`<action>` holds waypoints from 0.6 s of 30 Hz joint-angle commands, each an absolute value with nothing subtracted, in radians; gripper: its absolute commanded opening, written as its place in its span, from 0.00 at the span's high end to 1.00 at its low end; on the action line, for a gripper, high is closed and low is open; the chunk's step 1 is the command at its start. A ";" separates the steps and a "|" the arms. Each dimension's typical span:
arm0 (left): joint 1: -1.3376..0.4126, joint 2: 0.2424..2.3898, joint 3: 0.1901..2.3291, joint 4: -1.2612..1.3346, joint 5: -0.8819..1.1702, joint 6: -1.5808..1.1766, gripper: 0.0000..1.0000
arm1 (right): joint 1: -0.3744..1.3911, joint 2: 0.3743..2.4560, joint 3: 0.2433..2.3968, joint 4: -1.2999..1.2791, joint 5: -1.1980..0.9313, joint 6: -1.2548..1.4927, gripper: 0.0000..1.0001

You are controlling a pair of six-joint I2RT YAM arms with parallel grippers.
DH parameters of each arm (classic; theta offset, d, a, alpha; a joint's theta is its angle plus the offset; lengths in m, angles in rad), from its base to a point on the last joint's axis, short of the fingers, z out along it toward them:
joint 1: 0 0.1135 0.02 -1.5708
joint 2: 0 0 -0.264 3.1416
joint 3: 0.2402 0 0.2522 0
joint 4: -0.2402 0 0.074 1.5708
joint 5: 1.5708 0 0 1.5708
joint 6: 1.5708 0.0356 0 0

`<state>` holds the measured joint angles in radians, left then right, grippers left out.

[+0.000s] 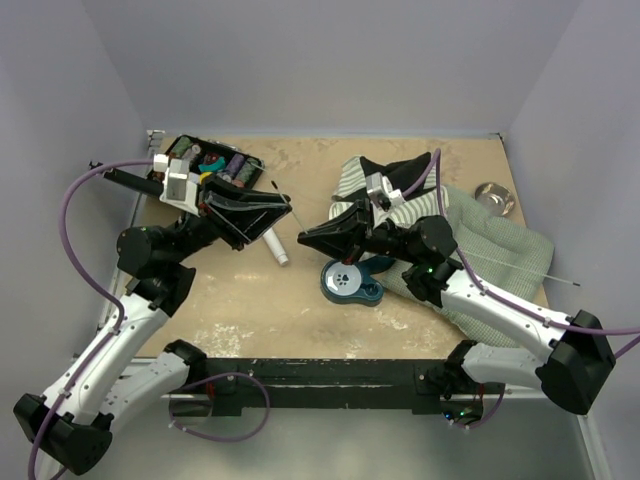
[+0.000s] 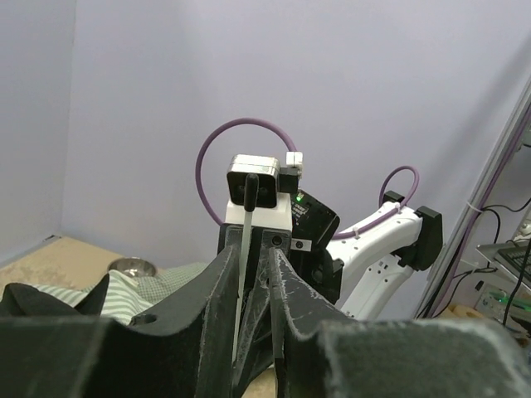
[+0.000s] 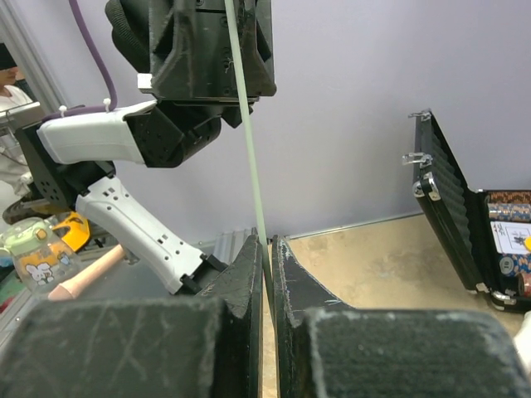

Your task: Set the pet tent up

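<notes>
Quick tally on the tabletop [image 1: 250, 300]: one green-and-white striped fabric pet tent [image 1: 350, 180], one green checked cushion [image 1: 505, 245], one teal double-bowl stand [image 1: 366, 293], one steel bowl [image 1: 495, 197], one open black case [image 1: 190, 145].

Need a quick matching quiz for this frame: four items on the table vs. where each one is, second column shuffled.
Things:
1. steel bowl
2. teal bowl stand
3. open black case
4. tent pole

Places:
A. far-left corner of the table
B. pinched by only the right gripper
C. far right side of the table
D. mid-table, just nearer than the right gripper

Pairs: 1-C, 2-D, 3-A, 4-B
</notes>
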<state>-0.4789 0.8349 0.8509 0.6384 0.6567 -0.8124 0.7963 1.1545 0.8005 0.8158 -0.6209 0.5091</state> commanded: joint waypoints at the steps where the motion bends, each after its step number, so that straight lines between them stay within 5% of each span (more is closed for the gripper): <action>1: -0.485 0.834 0.890 0.721 0.684 -0.822 0.77 | 0.798 1.144 0.782 0.815 -0.600 0.578 1.00; 12: -0.495 0.876 0.908 0.721 0.666 -0.825 0.72 | 0.799 1.141 0.767 0.833 -0.614 0.581 1.00; 18: -0.509 0.899 0.916 0.732 0.664 -0.818 0.86 | 0.801 1.140 0.765 0.834 -0.615 0.578 1.00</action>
